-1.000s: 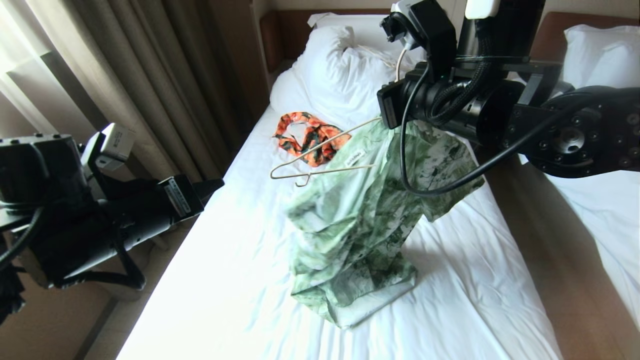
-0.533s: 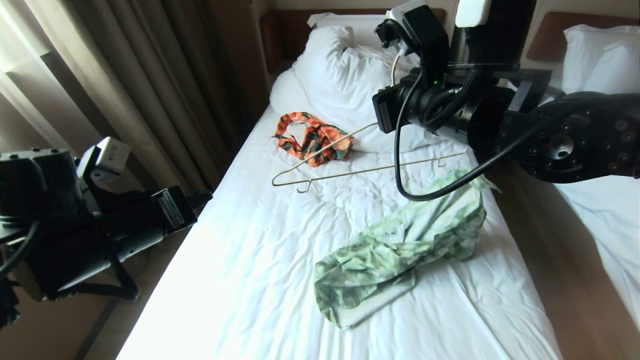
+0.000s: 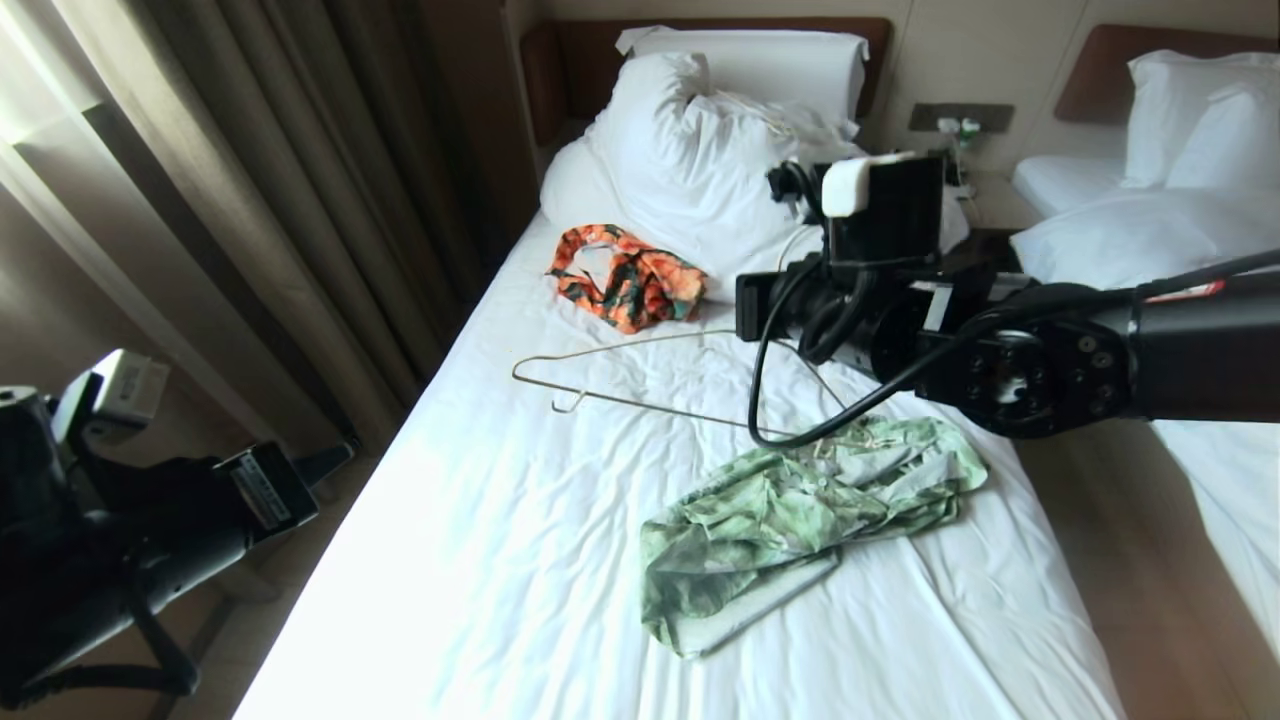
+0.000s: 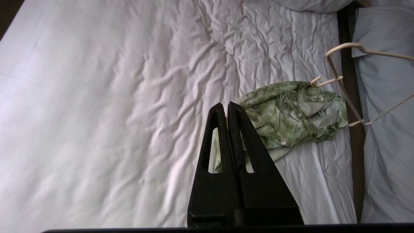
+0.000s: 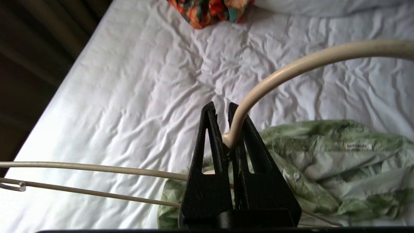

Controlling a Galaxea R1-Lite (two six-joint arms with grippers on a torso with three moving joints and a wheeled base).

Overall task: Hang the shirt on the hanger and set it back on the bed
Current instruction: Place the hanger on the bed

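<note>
The green and white leafy shirt (image 3: 800,510) lies crumpled on the bed's (image 3: 480,560) white sheet near its right edge, off the hanger. The cream wire hanger (image 3: 620,400) hangs low over the sheet between the shirt and the pillows. My right gripper (image 5: 221,108) is shut on the hanger's curved hook (image 5: 291,66), just above the shirt (image 5: 339,161). My right arm (image 3: 1000,370) reaches in from the right. My left gripper (image 4: 225,105) is shut and empty, held back from the shirt (image 4: 291,113). My left arm (image 3: 150,520) sits low beside the bed at the left.
A smaller orange and dark patterned garment (image 3: 625,280) lies by the white pillows (image 3: 700,140). Brown curtains (image 3: 250,150) hang along the left side. A second white bed (image 3: 1200,230) stands to the right across a strip of floor (image 3: 1120,560).
The shirt slipped off the raised hanger and dropped into a heap on the sheet. My right arm came down with the hanger. My left arm drew back and lower to the left.
</note>
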